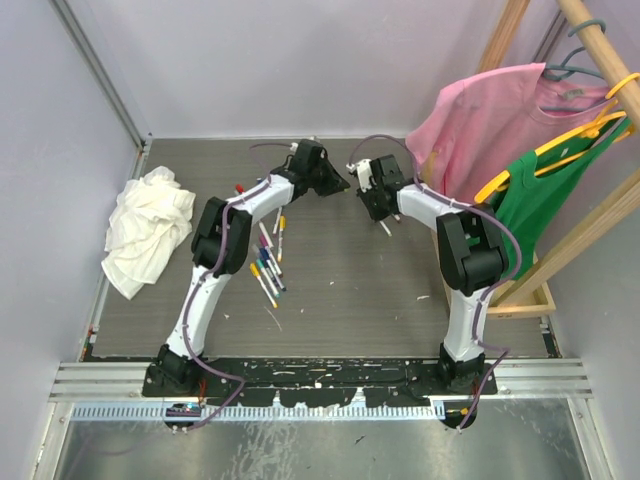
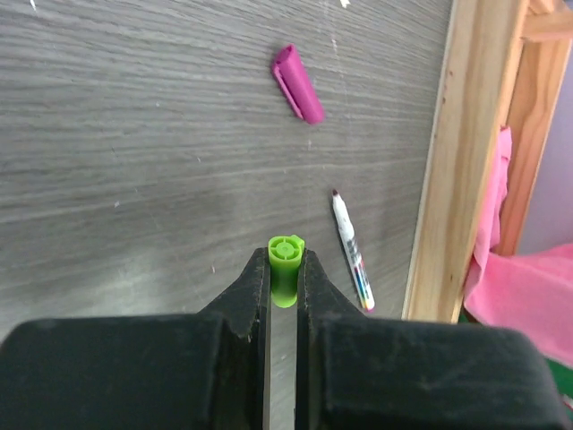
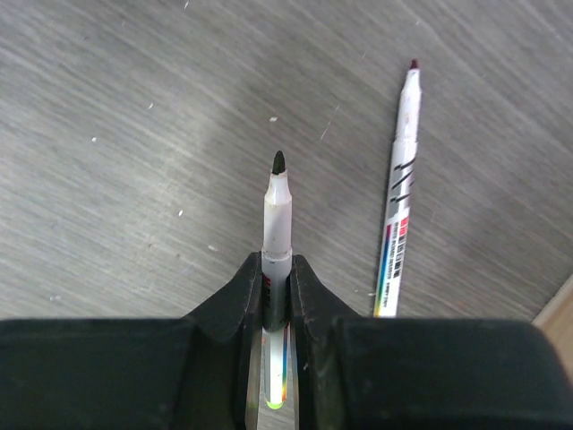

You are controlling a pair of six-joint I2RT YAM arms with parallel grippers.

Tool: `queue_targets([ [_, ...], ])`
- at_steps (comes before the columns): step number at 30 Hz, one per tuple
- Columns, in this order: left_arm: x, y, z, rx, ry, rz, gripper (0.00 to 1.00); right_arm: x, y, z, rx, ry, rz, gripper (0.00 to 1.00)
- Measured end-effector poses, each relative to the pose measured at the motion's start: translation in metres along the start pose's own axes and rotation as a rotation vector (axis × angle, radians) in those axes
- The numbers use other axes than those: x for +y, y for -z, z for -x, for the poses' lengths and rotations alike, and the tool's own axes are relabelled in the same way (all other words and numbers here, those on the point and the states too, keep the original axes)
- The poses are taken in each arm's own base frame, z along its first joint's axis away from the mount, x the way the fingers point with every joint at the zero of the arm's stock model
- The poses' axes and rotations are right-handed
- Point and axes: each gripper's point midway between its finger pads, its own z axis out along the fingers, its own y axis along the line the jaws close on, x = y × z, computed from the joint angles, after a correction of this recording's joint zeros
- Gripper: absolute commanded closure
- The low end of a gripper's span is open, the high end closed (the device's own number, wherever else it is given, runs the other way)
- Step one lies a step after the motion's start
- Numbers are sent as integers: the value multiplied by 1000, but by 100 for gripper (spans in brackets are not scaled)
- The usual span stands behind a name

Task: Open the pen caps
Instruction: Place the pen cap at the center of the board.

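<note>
1. Green pen cap (image 2: pixel 285 276) is pinched between the two fingers of the left gripper (image 2: pixel 285 260). Its closed end faces the camera, it is off any pen, and it hangs above the grey table (image 2: pixel 134 134).
2. The left gripper's jaws stand almost together, with only the cap's width between them.
3. A magenta pen cap (image 2: pixel 298 83) lies loose on the table in the upper middle of the left wrist view, well apart from the gripper.
4. Right of centre in that view a bare-tipped pen (image 2: pixel 352 253) lies just beside a wooden frame (image 2: pixel 457 161). Pink cloth (image 2: pixel 524 296) shows at the right edge.
5. The right gripper (image 3: pixel 277 269) is clamped tight on the white barrel of an uncapped pen (image 3: pixel 277 210), whose dark tip points up the frame.
6. A second uncapped pen (image 3: pixel 398 188) lies on the table to its right, not touching it.
7. From the top view, both grippers sit in the upper middle, tips facing each other, near but apart.
8. A cluster of pens (image 1: pixel 268 265) lies centre-left beside the left arm. Their ends are coloured, but too small to tell capped from bare.
9. A white rag (image 1: pixel 145 240) lies crumpled at the table's left edge.
</note>
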Motion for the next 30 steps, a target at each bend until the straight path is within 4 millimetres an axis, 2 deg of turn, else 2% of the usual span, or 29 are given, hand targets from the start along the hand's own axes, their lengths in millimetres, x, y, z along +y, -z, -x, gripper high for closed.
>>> queue_targets([
  [4, 9, -18, -1, 21, 45, 45, 100, -7, -5, 6, 4, 8, -12, 83],
  [9, 22, -31, -7, 44, 110, 93, 98, -14, -13, -1, 39, -5, -5, 81],
  [20, 19, -38, -2, 39, 107, 98, 76, -21, -18, -6, 58, -27, 22, 75],
  [22, 21, -39, -3, 44, 98, 103, 68, -20, -18, -6, 59, -27, 28, 73],
  [27, 16, -36, 1, 39, 58, 89, 38, -19, -18, -6, 61, -28, 34, 67],
  [28, 13, -36, 2, 37, 50, 84, 30, -19, -18, -6, 61, -28, 34, 66],
  [30, 9, -35, 3, 34, 38, 73, 1, -20, -17, -6, 61, -30, 35, 65],
])
